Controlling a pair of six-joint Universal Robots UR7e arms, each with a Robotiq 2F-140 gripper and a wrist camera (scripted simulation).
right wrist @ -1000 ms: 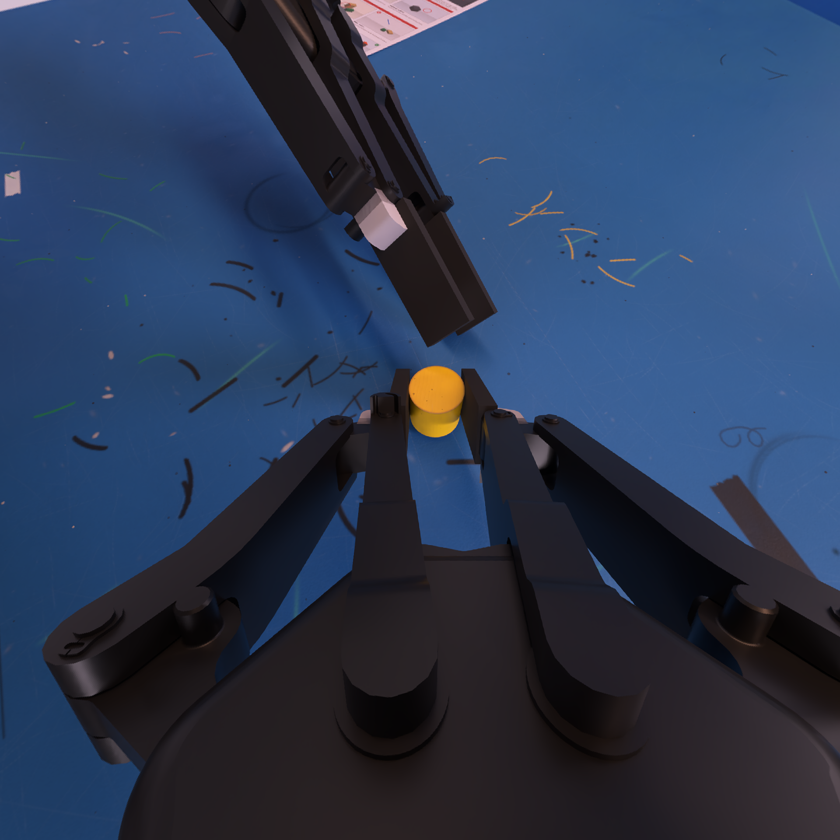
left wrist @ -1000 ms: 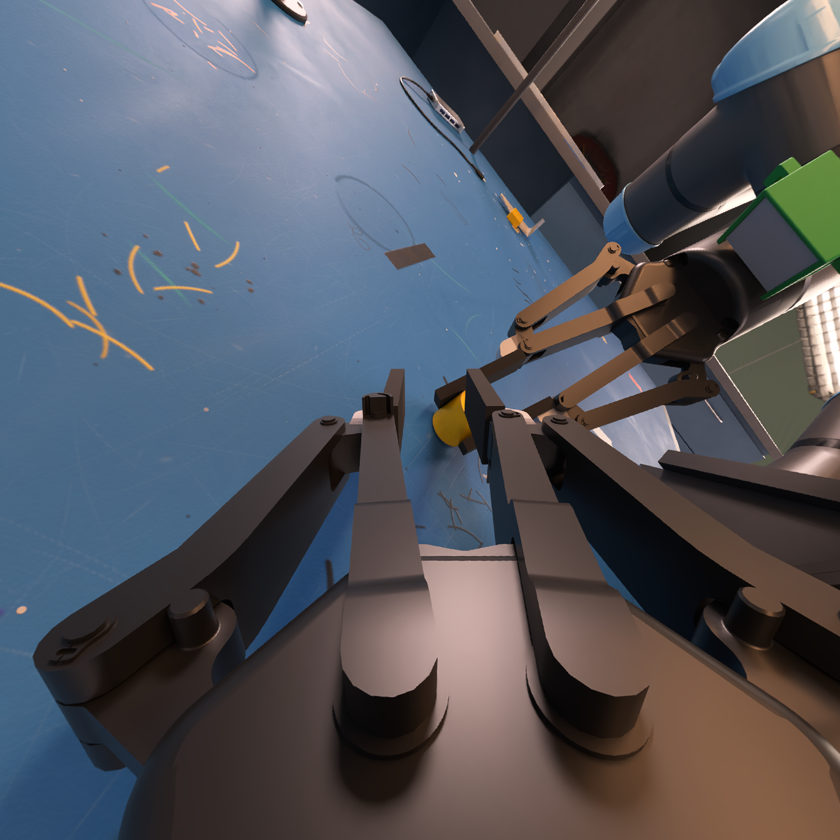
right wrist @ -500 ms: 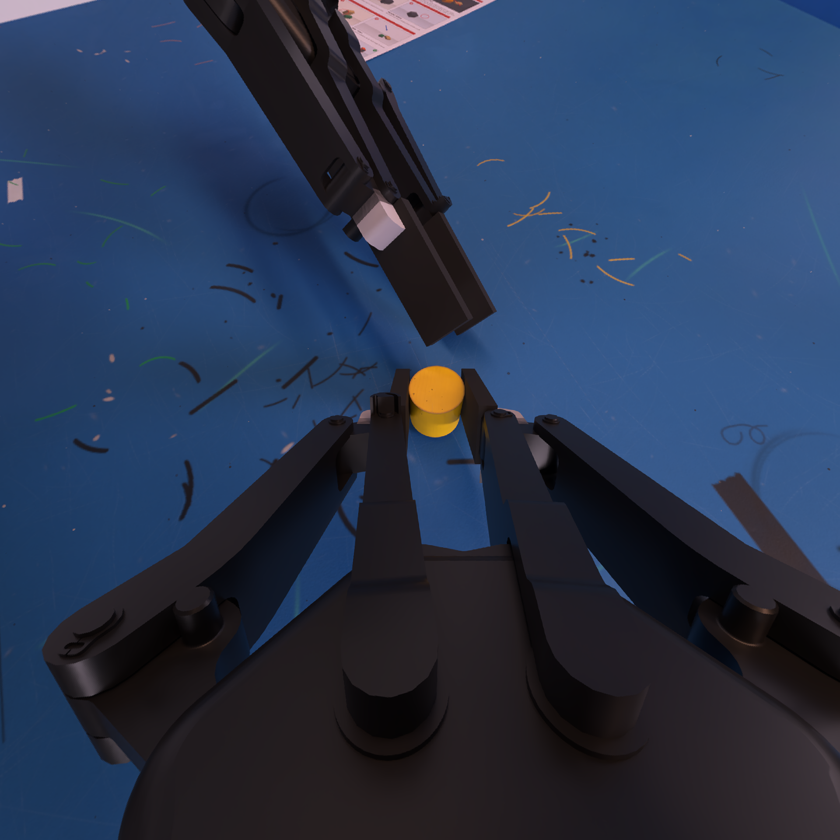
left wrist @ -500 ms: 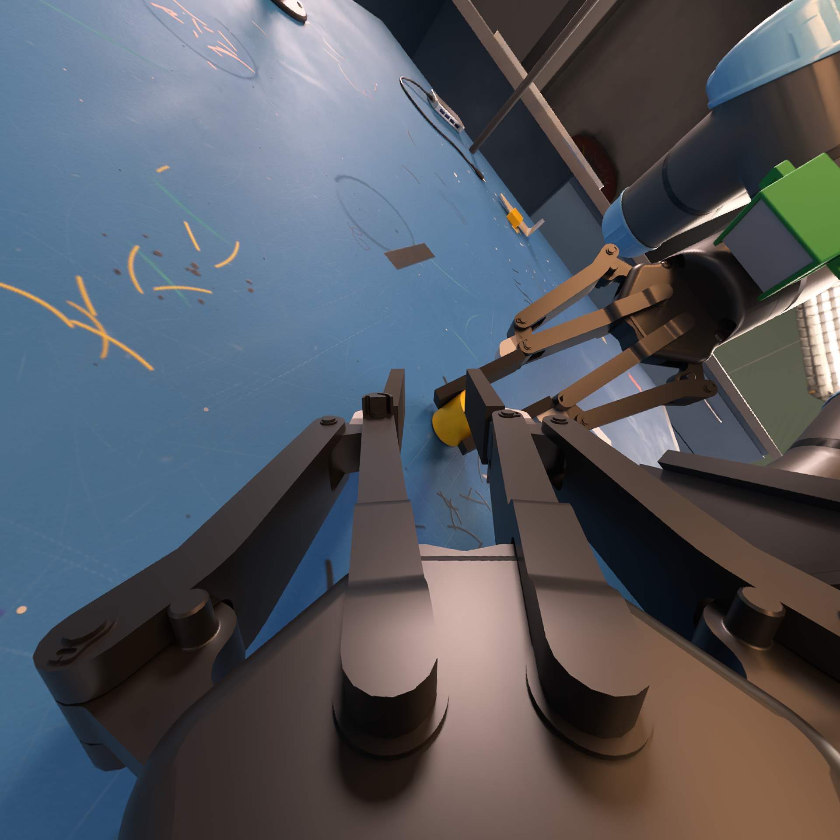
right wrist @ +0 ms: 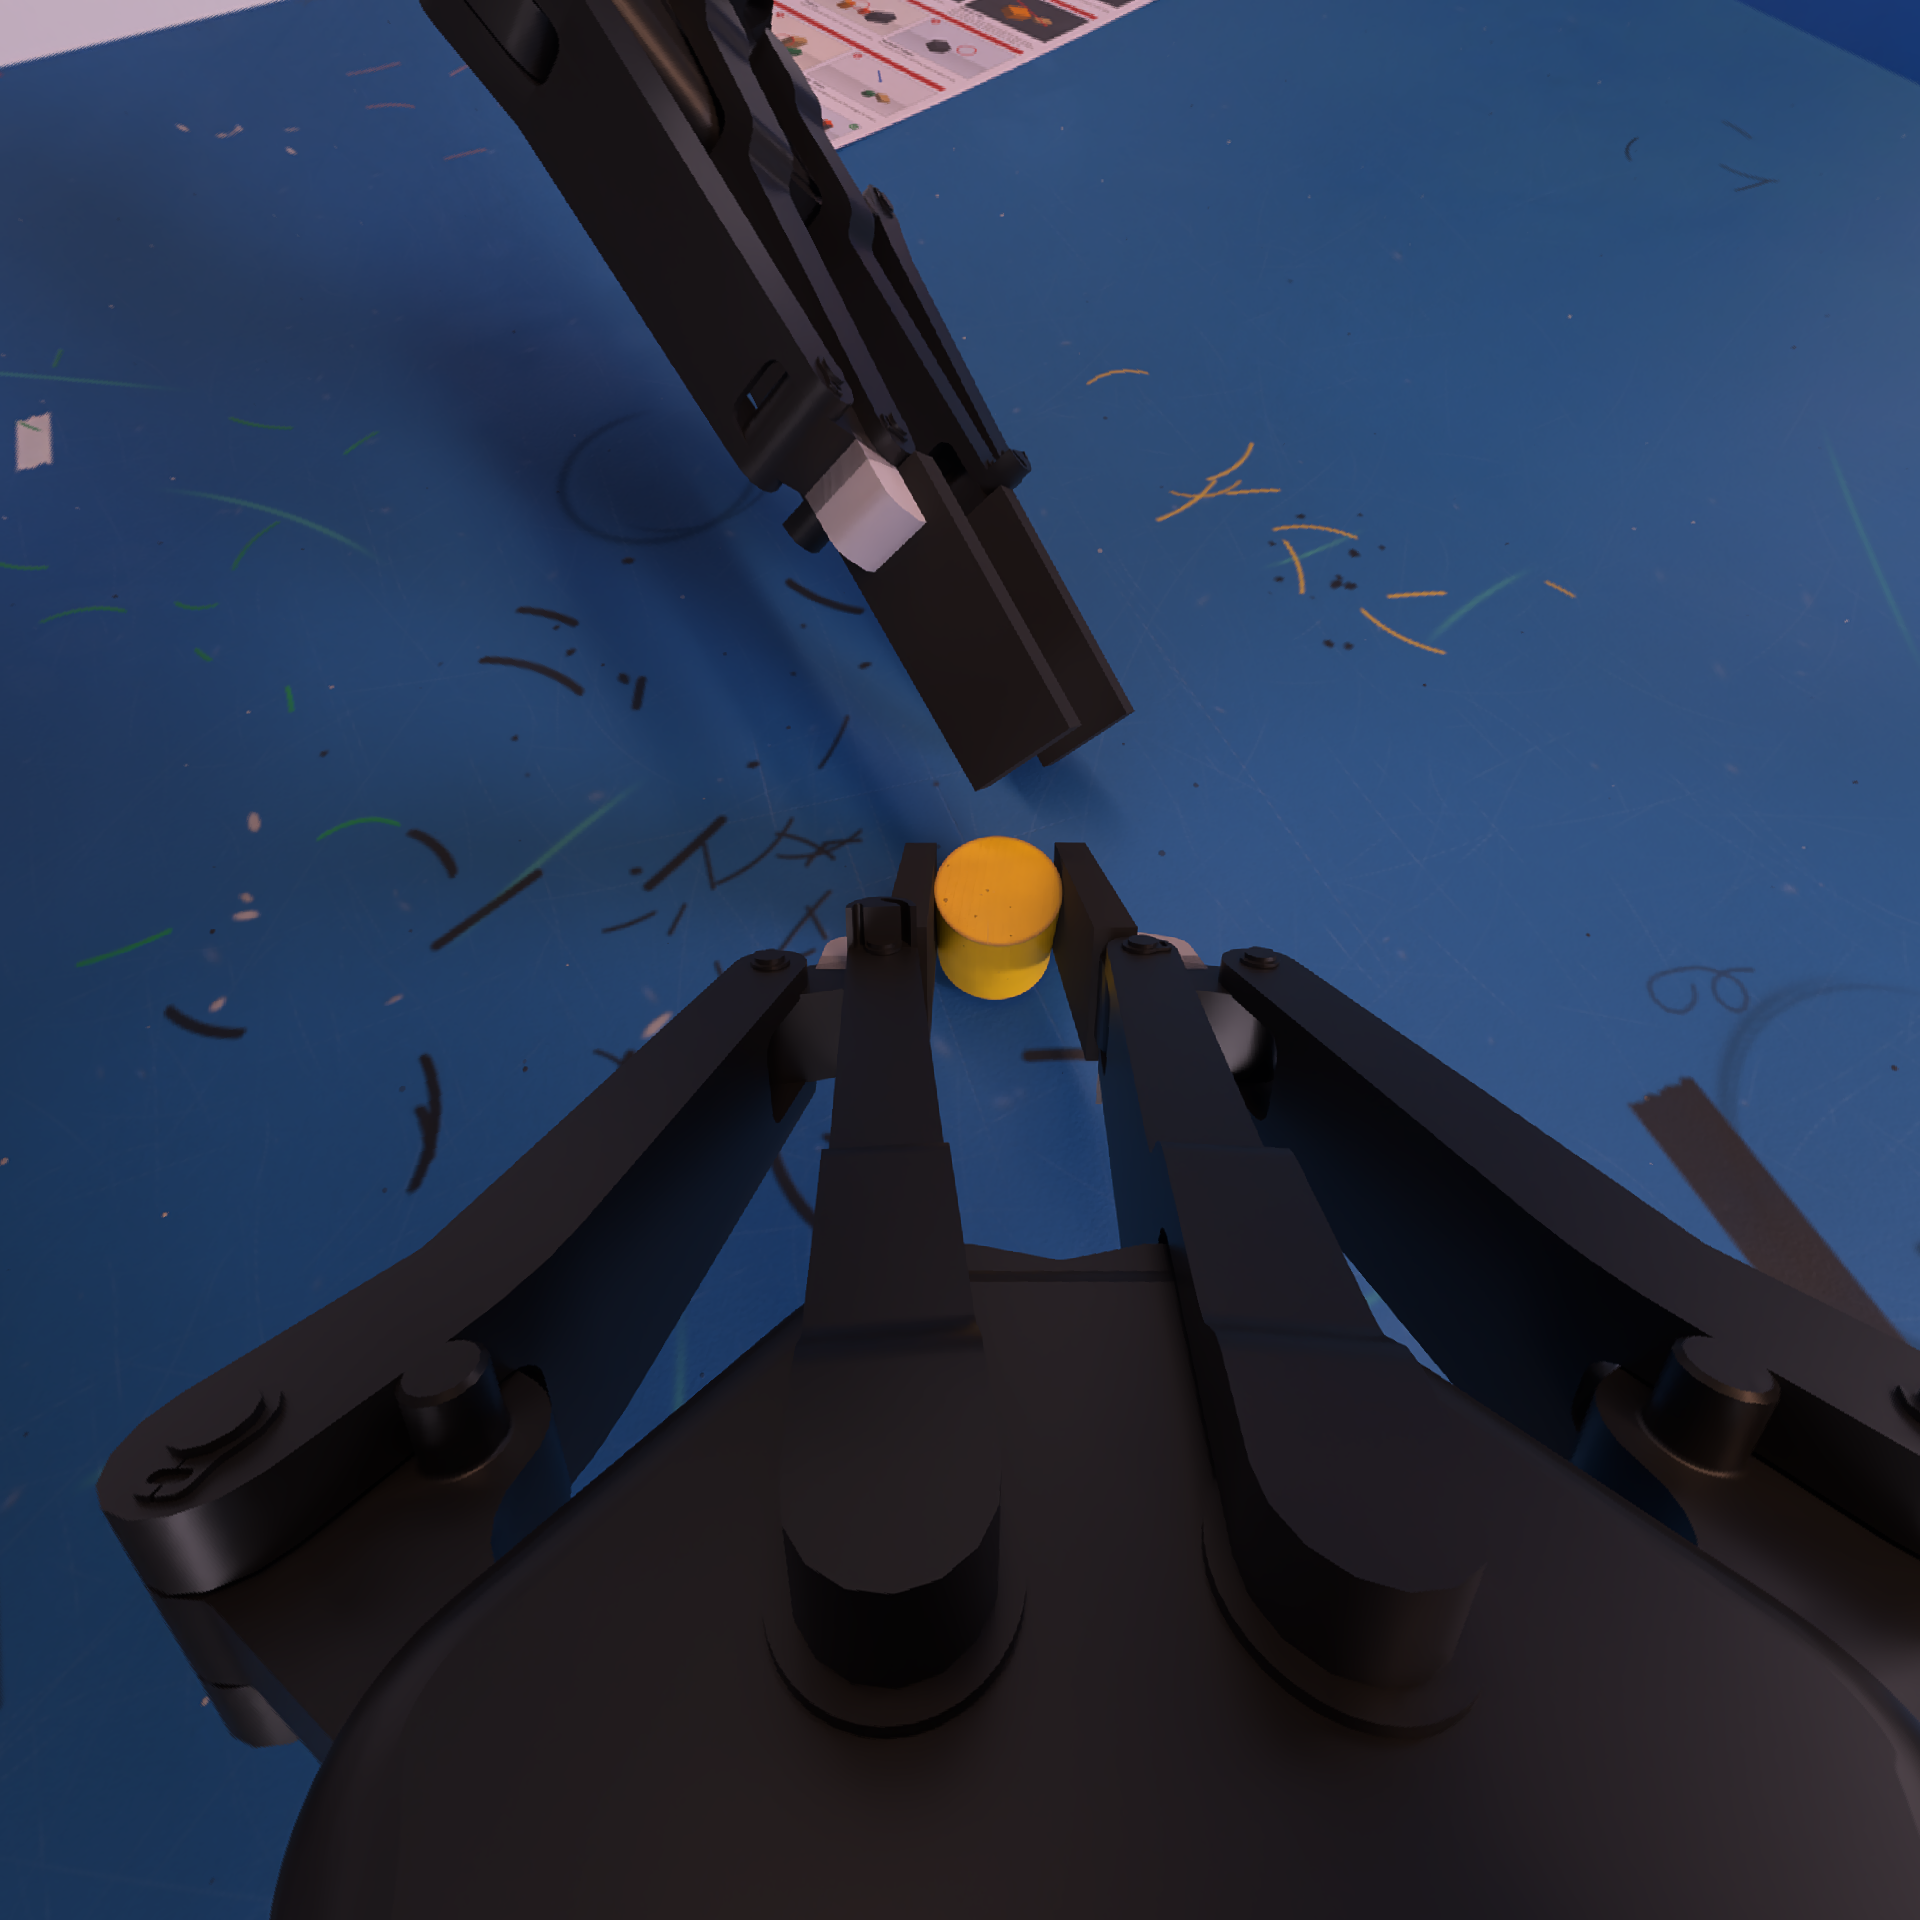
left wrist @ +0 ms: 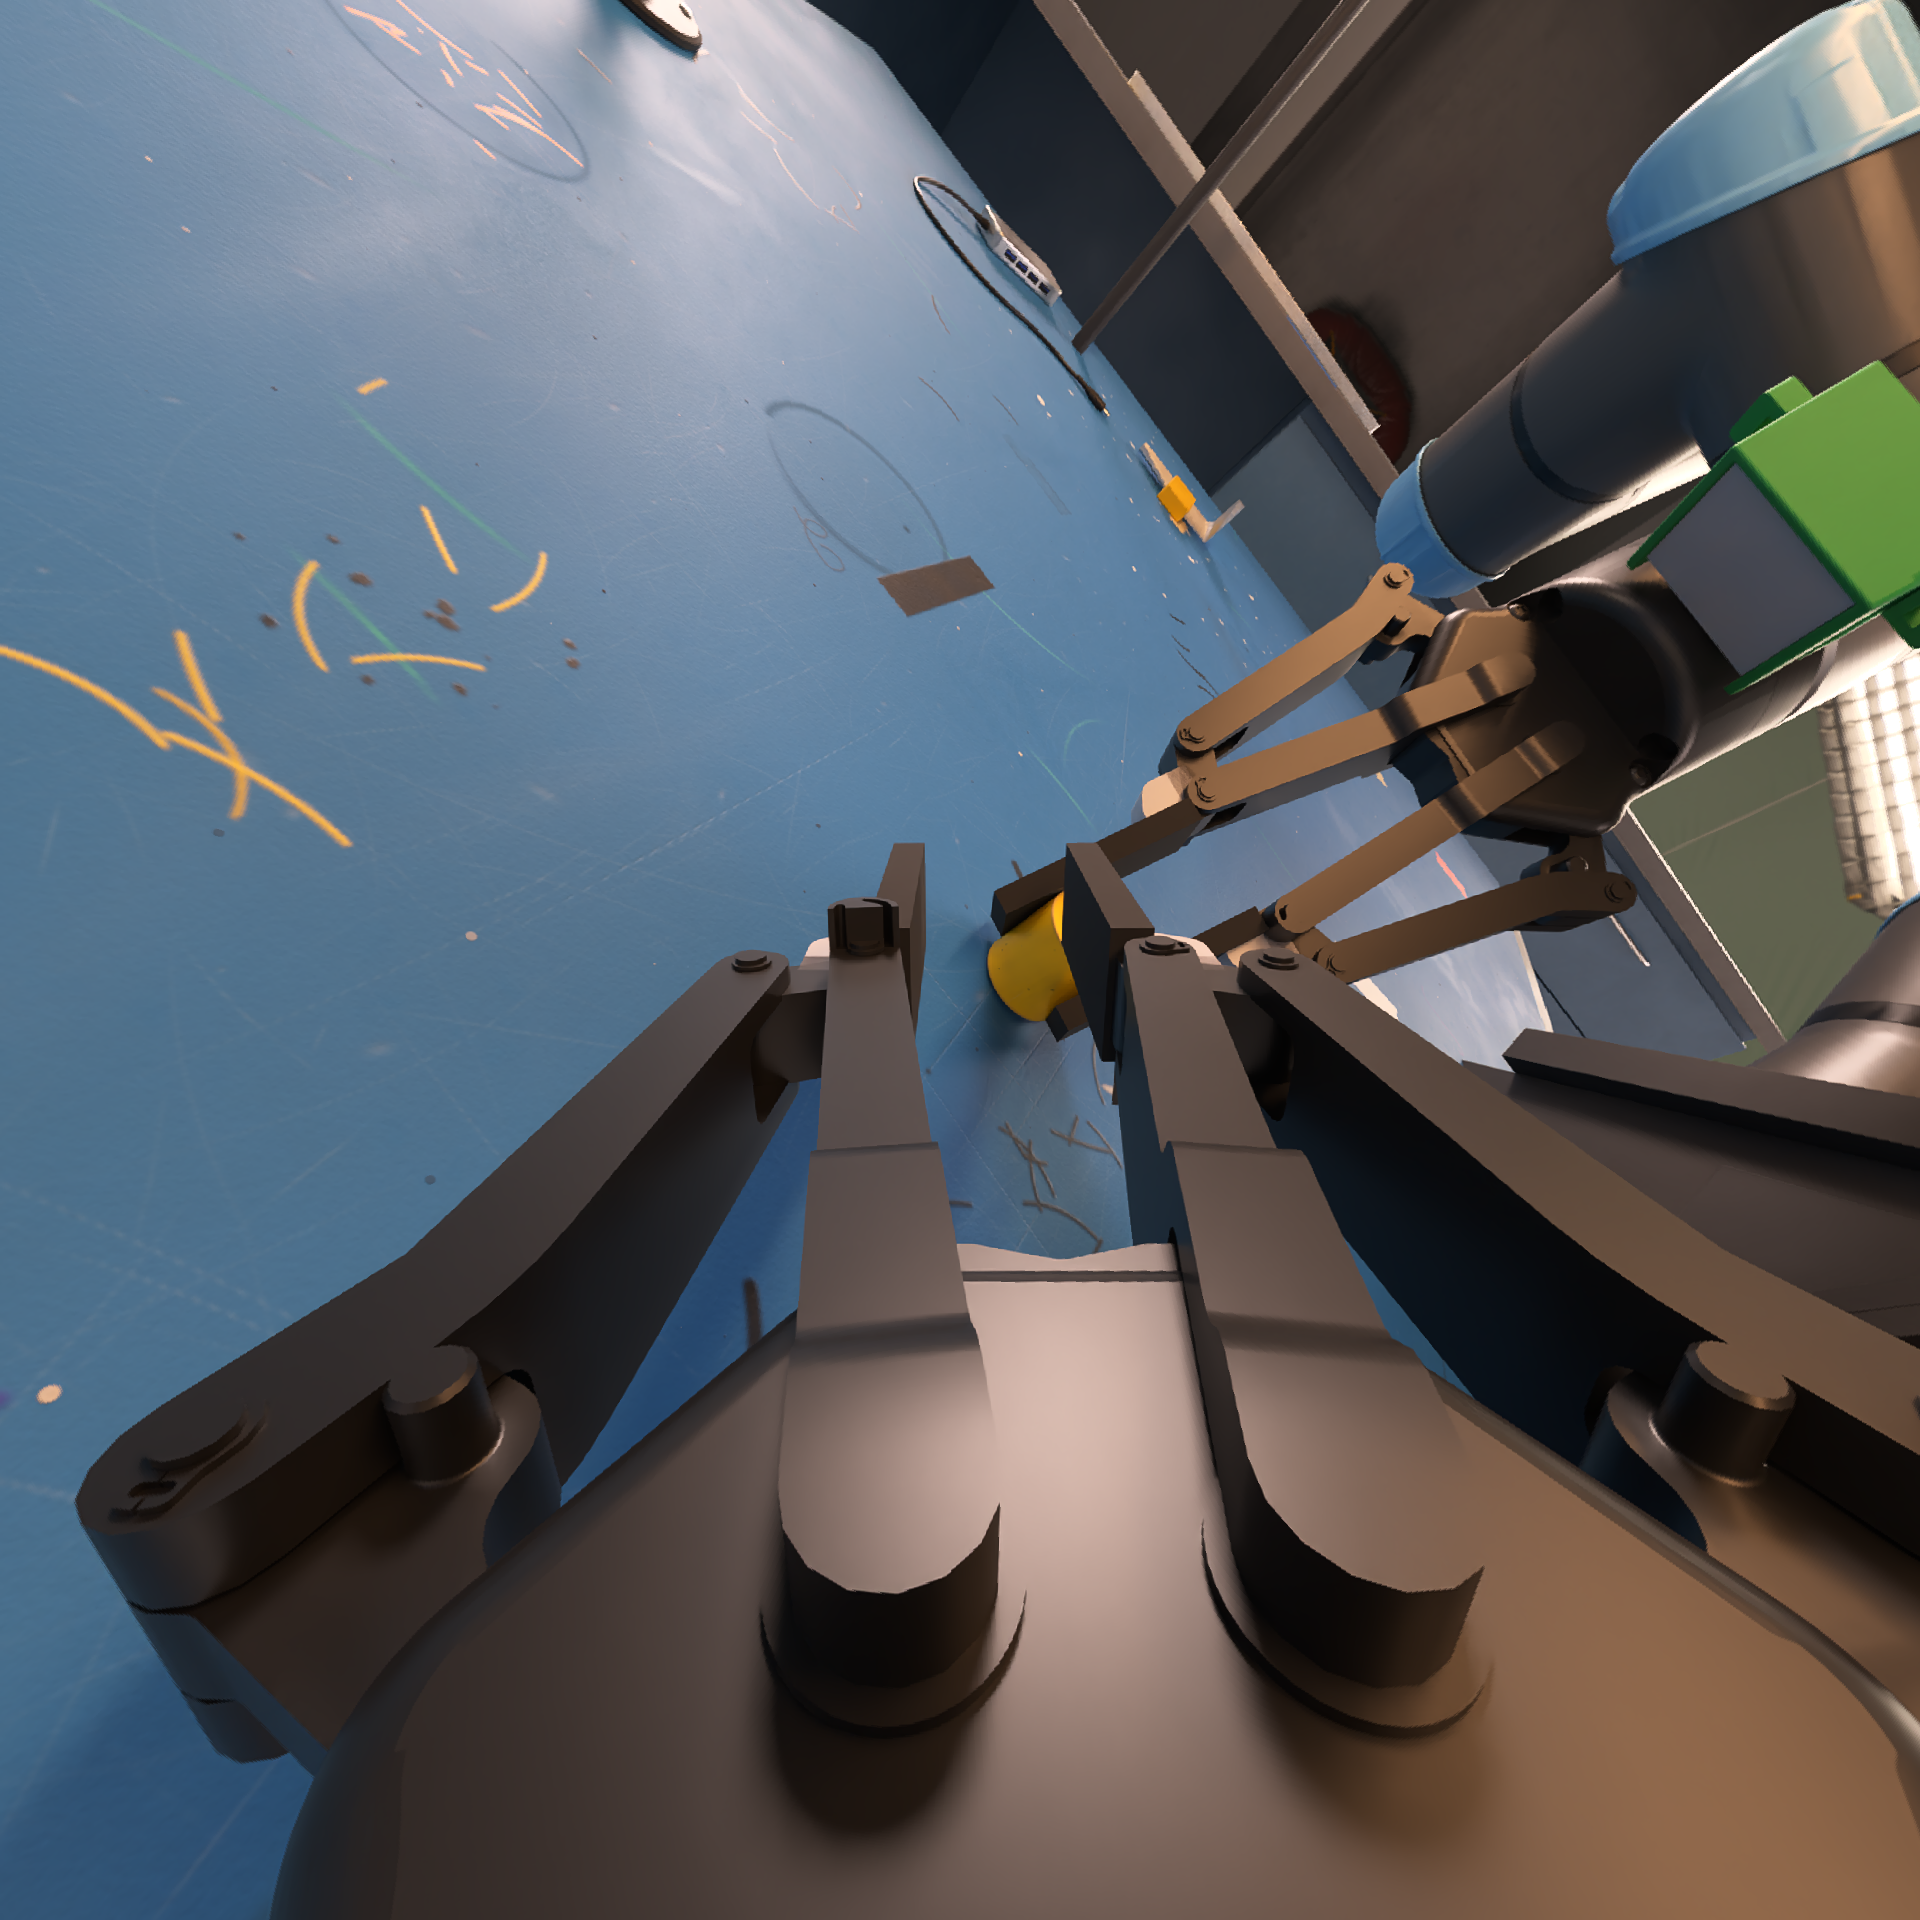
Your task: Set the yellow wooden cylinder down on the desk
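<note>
Here right gripper (right wrist: 995, 914) pinches yellow cylinder (right wrist: 995, 920).

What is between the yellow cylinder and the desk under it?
Nothing visible. The right claw holds the yellow cylinder upright just over, or already on, the blue desk; the surface there shows only pen marks. The left claw is near but off to the side.

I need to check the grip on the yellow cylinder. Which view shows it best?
The right wrist view: the yellow cylinder sits centred, top face and side visible, between the right gripper fingers. The left wrist view shows only part of it, behind a finger of the left gripper.
</note>
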